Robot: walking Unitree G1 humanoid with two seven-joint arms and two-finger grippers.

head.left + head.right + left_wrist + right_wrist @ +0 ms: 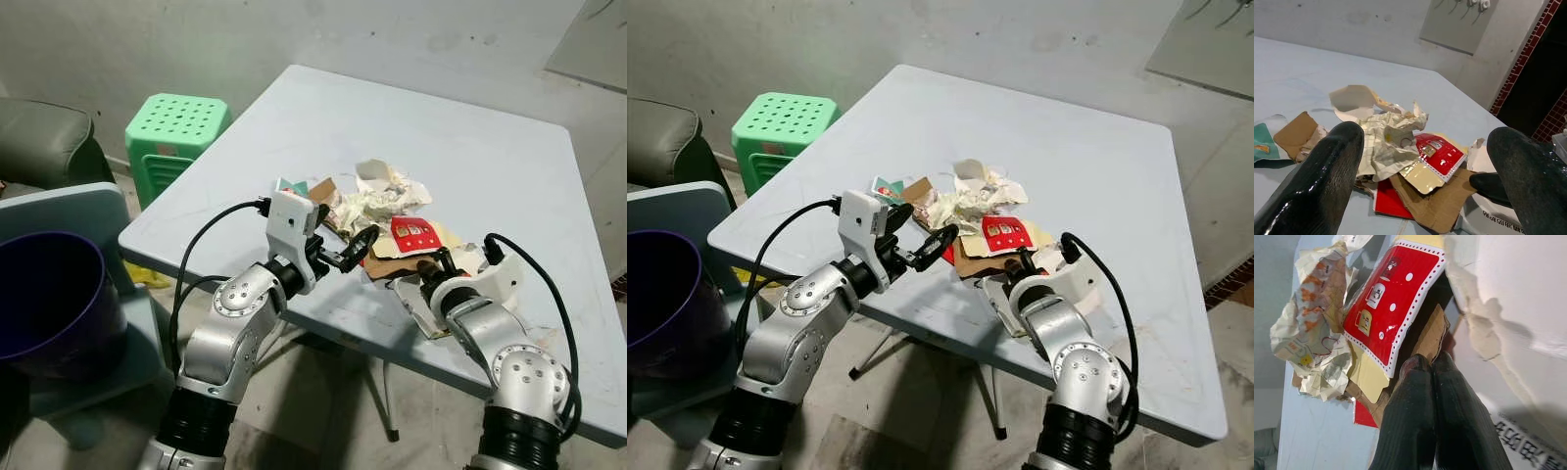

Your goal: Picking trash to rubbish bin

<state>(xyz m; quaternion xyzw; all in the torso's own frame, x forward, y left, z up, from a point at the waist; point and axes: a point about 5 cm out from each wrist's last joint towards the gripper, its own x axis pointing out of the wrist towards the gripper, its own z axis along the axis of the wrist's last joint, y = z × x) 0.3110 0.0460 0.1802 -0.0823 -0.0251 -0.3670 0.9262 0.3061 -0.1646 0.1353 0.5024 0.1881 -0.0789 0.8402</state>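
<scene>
Trash pile (387,220) sits on the pale surface (470,147), near its front edge, betw. the two arms: crumpled paper (1388,139), red packet (1388,308), brown cardboard (1437,203), white torn bag (1063,279).

Left gripper (355,250) hovers at the pile's near-left side, fingers (1327,181) spread wide, pointing across the surface toward the paper & red packet just ahead of the tips. Right gripper (1427,367) has its fingers pressed together w/ nothing visibly betw. them, tips touching or almost touching the cardboard edge beside the red packet; white bag lies alongside that wrist.

Left looks like the one to grab first: it's open already & the paper lies straight ahead. Pile's long axis runs roughly left-right along the front edge, so a forward reach meets it broadside.

Purple bin (49,294) stands low, well off to the left, beyond the surface's left corner; the left arm is the nearer one to it. Open floor betw. surface & bin; green stool (174,132) further back, out of that path.
</scene>
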